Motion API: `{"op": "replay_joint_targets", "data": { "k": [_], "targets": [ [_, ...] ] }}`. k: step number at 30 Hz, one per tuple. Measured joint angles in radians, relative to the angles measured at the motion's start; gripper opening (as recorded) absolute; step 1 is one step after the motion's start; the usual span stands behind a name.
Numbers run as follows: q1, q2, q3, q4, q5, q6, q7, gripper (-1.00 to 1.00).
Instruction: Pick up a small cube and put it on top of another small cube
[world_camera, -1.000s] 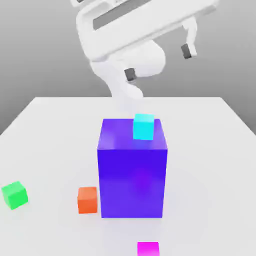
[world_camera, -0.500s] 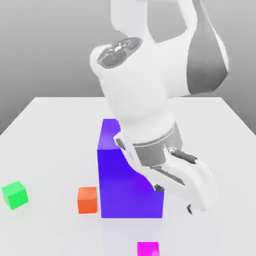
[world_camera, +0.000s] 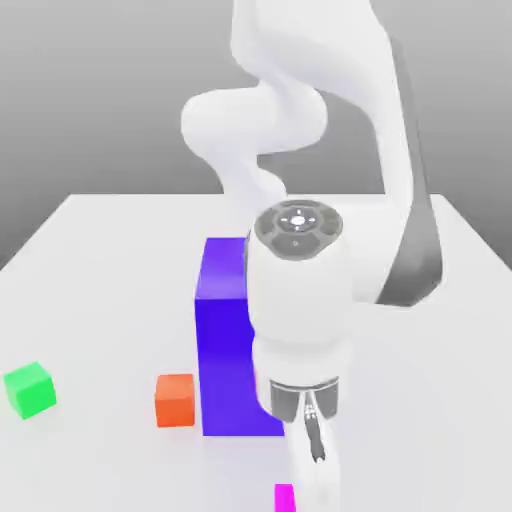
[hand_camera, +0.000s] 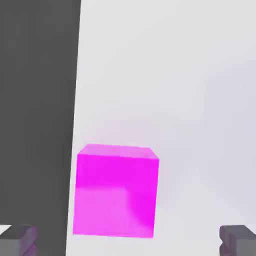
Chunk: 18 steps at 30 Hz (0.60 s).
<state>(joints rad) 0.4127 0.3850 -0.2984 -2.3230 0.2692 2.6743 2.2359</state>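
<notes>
The small cube is bright magenta and rests on the white table, close to the table's edge. My gripper hovers over it and is open, with one grey fingertip on each side, wider apart than the cube and not touching it. In the exterior view, a sliver of the magenta cube shows at the table's front beneath my lowered hand. The arm covers the top right of the big blue-purple block.
An orange-red cube sits just to the exterior view's left of the big block. A green cube lies farther left. The dark strip beside the magenta cube is off the table's edge.
The arm has swung down from high behind the big block to its front, bringing the open gripper over the magenta cube. It now hides the cyan cube seen atop the block earlier.
</notes>
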Motion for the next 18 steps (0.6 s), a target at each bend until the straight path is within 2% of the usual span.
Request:
{"op": "replay_joint_targets", "data": {
  "k": [3, 4, 11, 15, 18],
  "targets": [
    [-0.035, 0.102, 0.048, 0.024, 0.046, 0.083, -0.022, 0.00],
    [-0.046, 0.126, 0.061, 0.030, 0.058, 0.101, -0.031, -1.00],
    [-0.046, 0.125, 0.061, 0.029, 0.055, 0.103, -0.029, -1.00],
    [0.000, -0.003, -0.003, -0.003, -0.020, 0.009, 0.028, -1.00],
    [-0.041, -0.071, -0.082, -0.038, -0.044, -0.023, 0.052, -1.00]
  ]
}}
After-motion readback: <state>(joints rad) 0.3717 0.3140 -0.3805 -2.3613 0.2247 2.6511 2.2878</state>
